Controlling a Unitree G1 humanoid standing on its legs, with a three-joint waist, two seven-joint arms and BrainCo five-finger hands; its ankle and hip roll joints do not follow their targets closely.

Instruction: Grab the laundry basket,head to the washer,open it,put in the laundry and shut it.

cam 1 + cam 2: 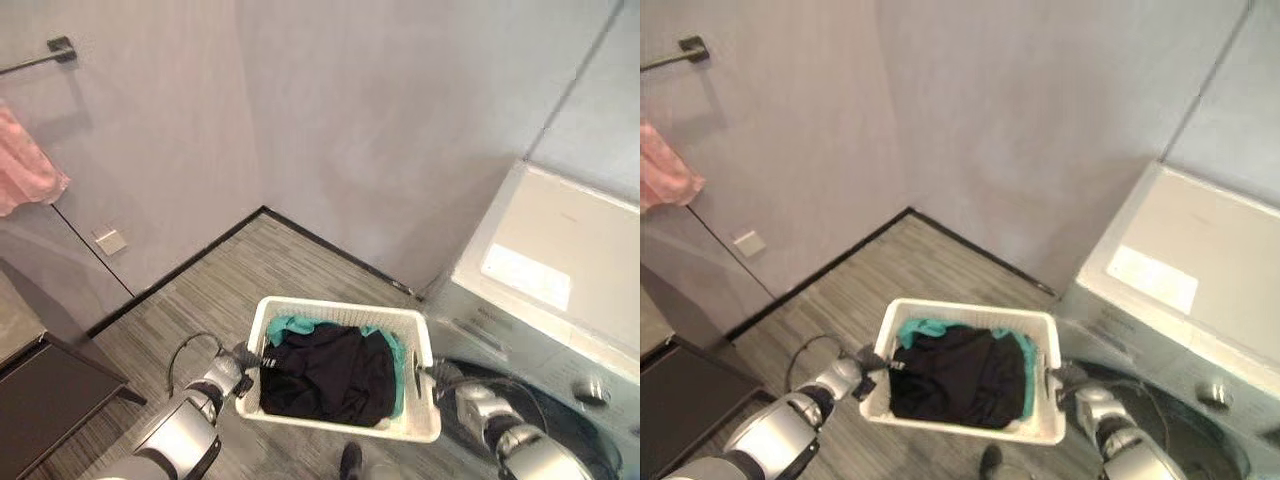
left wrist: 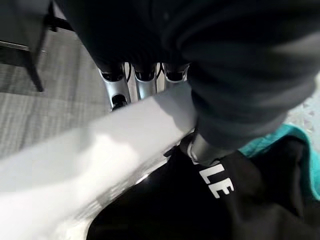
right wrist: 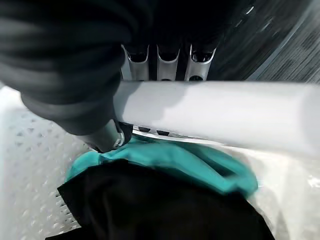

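our left hand (image 1: 243, 358) and right hand (image 1: 432, 374) are each curled round the laundry basket (image 1: 345, 432) rim, beside the washer (image 1: 545, 300).

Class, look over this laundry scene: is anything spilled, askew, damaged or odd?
Nothing stands out. The laundry basket is held level, left hand and right hand gripping opposite rims; the black garment and teal cloth lie inside.

The laundry basket (image 1: 340, 425) sits between the left hand (image 1: 243, 360) and the right hand (image 1: 437, 378), each at one side rim; clothes (image 1: 330, 375) lie in it; the washer (image 1: 545, 300) stands to its right; a towel (image 1: 28, 170) hangs far left.
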